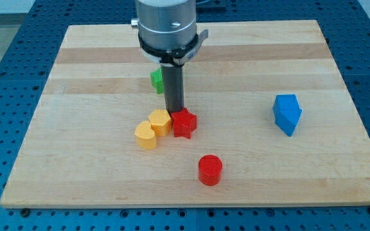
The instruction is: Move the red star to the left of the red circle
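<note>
Since nothing here can actually grab, everything below is about pushing, going from the view's left to the view's right.

yellow blocks: two pieces, one rounded, heart-ish, lower left, the other [160, 121] angular, up against it and just left of the star, looks like touching it.

green block: small piece [157, 80] mostly hidden behind the rod, can't make out its shape.

my tip: sits at [175, 111], right at the star's upper-left edge, touching or as good as.

end effector: just a plain rod, no jaws, so nothing is clamped or held; it only nudges.

red star: it's [184, 123] on the bench [76, 179], up and slightly left of the circle, well apart from it.

red circle: short cylinder [210, 170] near the view's bottom, alone.

blue blocks: two chunky angular pieces, a cube and a triangle, way off right, not in play.

handling: I'd guess the star is a light, hard little block that slides easily on smooth wood. It won't squash, but the points mean an off-centre push probably spins it.

where to push: I'd go for the flat notch between two arms on its upper side, aiming through the middle, so it travels toward the view's bottom and lands left of the circle.

risk: the nearer yellow block could get dragged along.
</note>
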Controlling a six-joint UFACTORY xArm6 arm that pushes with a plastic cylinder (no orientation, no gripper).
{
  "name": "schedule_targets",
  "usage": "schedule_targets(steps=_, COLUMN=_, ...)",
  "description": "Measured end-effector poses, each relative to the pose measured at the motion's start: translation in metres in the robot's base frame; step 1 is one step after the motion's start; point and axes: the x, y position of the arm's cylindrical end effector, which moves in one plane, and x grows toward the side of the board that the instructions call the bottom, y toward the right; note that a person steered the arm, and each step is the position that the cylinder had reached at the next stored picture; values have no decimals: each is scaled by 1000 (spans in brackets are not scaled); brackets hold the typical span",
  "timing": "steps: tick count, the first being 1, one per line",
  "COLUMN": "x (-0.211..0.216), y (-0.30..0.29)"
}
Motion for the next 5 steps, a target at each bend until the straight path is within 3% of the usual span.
schedule_targets(steps=3, x=-8, y=25)
schedule_targets(steps=5, x=19, y=26)
